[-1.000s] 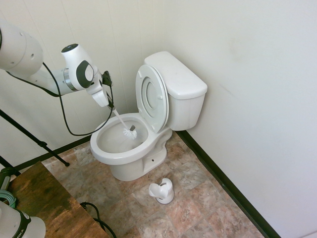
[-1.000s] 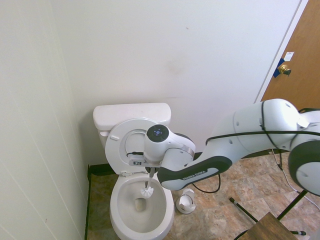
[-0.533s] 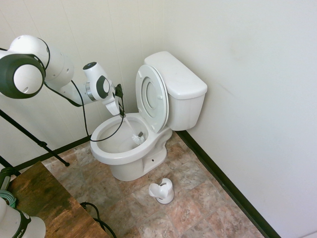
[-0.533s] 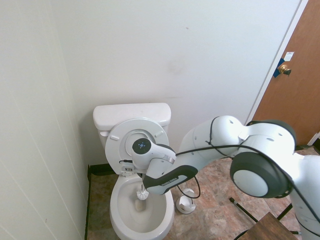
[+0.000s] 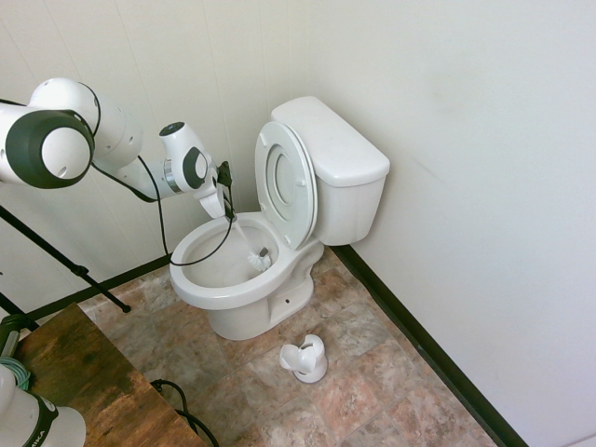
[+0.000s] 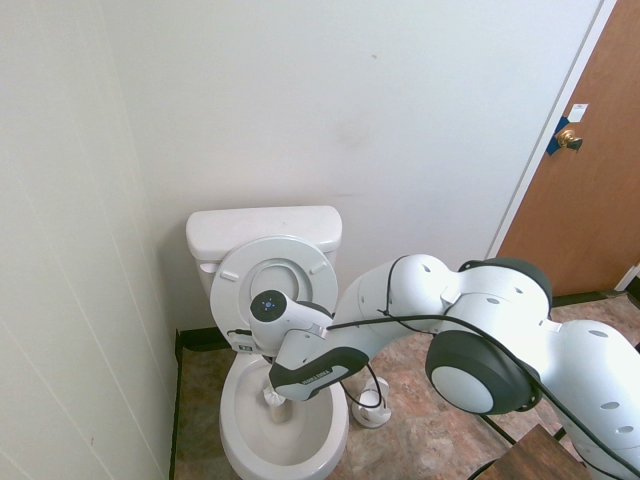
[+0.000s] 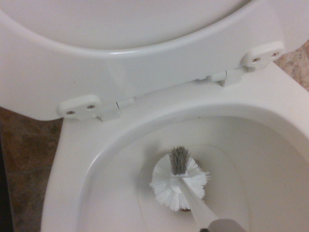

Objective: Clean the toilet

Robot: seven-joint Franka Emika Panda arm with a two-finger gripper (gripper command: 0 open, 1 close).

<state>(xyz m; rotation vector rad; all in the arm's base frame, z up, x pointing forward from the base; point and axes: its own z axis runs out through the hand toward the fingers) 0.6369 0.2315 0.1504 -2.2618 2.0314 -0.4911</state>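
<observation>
The toilet (image 5: 279, 233) sits in the far corner against the wall, seat and lid tipped up against the tank, and the arm is reaching in from the left with the claw (image 5: 226, 207) clamped tight on the thin handle of the brush (image 5: 258, 261). The handle slants down into the bowl and the white bristle head looks to be low on the back slope, just above the drain (the wrist view shows the round head with a small grey tuft, close under the rim near the seat hinges (image 7: 79, 106)).

So this reads as the scrubbing step, and my call is that it is early in the work. To do it well, the head should press on the porcelain enough to splay the bristles, then sweep around the wall in overlapping strokes, working up under the rim too. Keep the handle's slant steady so it clears the front rim and the raised seat; a hard push could bend that thin shaft or twist it in the grip.

The holder (image 5: 305, 358) waits on the floor tiles, near the toilet's base on its right.
</observation>
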